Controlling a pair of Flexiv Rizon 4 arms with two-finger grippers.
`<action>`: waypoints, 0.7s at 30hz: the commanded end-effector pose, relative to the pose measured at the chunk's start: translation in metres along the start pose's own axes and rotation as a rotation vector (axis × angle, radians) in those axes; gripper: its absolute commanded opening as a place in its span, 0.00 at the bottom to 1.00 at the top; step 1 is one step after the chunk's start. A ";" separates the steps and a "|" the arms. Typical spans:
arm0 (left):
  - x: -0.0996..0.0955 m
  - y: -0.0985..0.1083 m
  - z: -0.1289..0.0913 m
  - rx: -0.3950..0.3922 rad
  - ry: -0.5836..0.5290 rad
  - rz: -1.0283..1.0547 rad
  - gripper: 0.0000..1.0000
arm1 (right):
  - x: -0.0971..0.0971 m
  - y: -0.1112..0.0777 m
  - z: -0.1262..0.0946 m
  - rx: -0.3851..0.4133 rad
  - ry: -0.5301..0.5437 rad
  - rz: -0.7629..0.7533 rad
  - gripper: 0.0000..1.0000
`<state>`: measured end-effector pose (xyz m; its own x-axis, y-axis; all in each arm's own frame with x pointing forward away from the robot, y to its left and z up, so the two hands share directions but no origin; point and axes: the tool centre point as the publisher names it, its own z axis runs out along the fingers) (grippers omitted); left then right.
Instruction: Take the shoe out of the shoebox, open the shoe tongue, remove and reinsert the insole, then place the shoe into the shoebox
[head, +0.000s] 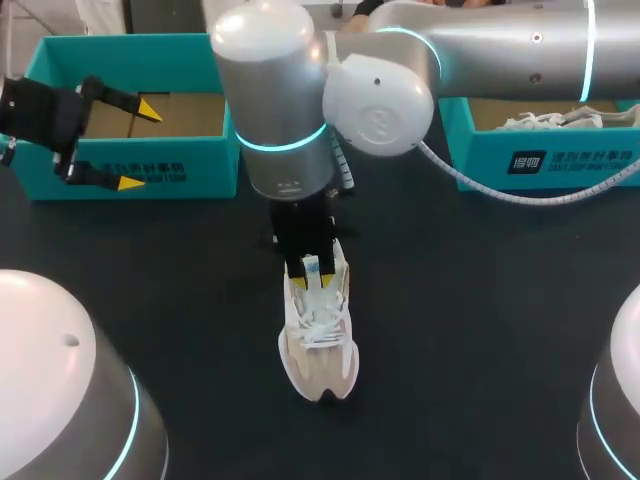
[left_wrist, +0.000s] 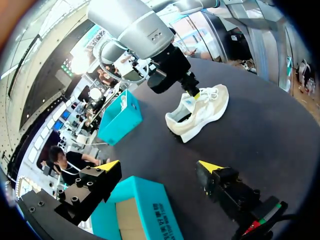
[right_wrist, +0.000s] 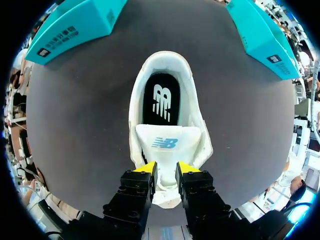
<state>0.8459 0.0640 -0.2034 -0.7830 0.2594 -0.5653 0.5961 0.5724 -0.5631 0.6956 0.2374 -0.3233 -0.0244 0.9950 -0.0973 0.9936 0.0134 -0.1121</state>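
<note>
**Tongue pinched, shoe out on table**

The shoe (head: 318, 340) is seen upright on the black table (head: 480, 330), well apart from the left shoebox (head: 150, 165). Its tongue (right_wrist: 167, 144) is pinched between the nearly closed fingers of the right gripper (right_wrist: 166, 167). The dark insole (right_wrist: 161, 100) is seen seated inside. The left gripper (head: 139, 145) is held above the shoebox's front wall, jaws spread wide.

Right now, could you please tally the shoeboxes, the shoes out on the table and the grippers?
Shoeboxes: 2, left shoebox and right shoebox
Shoes on the table: 1, the shoe
Grippers: 2, left gripper and right gripper
Total: 5
</note>
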 end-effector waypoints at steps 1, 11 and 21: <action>0.000 -0.001 -0.001 -0.003 0.003 0.000 1.00 | -0.006 0.010 0.011 0.017 0.022 -0.011 0.27; 0.000 -0.001 -0.001 -0.003 0.003 0.000 1.00 | -0.015 0.007 -0.006 -0.008 0.005 -0.020 0.31; 0.000 -0.001 -0.001 -0.003 0.003 0.000 1.00 | -0.013 0.019 0.025 0.015 0.045 -0.072 0.31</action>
<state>0.8459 0.0640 -0.2034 -0.7830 0.2594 -0.5654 0.5961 0.5724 -0.5630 0.7098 0.2253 -0.3420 -0.0880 0.9943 -0.0602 0.9891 0.0800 -0.1238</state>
